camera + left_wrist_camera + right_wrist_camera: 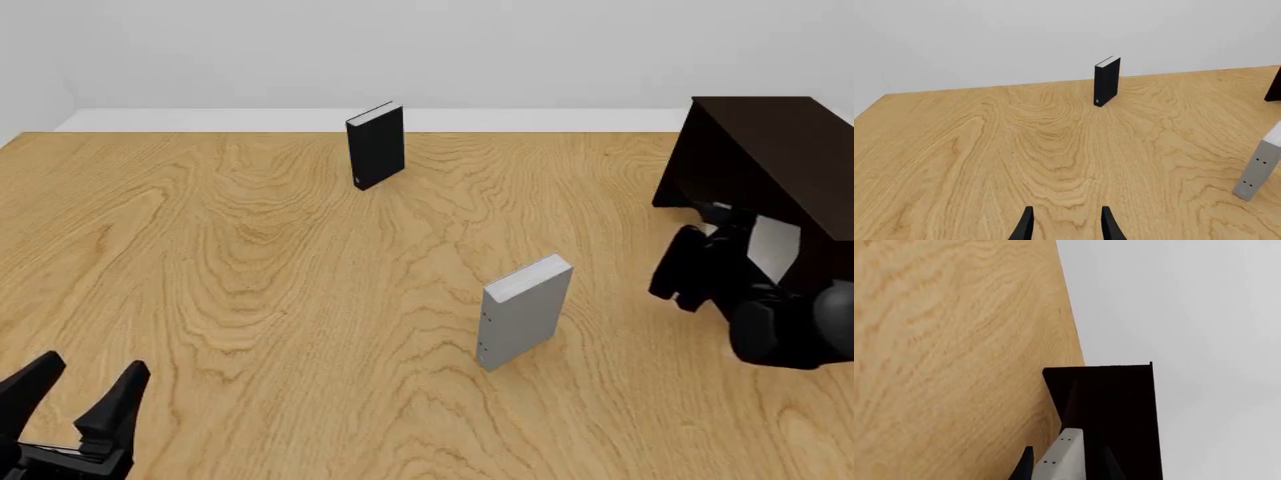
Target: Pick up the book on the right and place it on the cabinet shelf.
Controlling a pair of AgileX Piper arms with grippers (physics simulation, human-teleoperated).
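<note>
Front view shows our right gripper (747,250) open around the grey book (1062,457) at the dark cabinet shelf (774,150), while our left gripper (83,392) sits spread.

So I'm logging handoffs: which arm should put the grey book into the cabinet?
Right. Its gripper is open around the grey book at the cabinet; the left gripper is open, far across the table.

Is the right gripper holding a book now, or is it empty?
Empty: in the right wrist view the grey book sits between the open right gripper fingers, in front of the dark cabinet.
</note>
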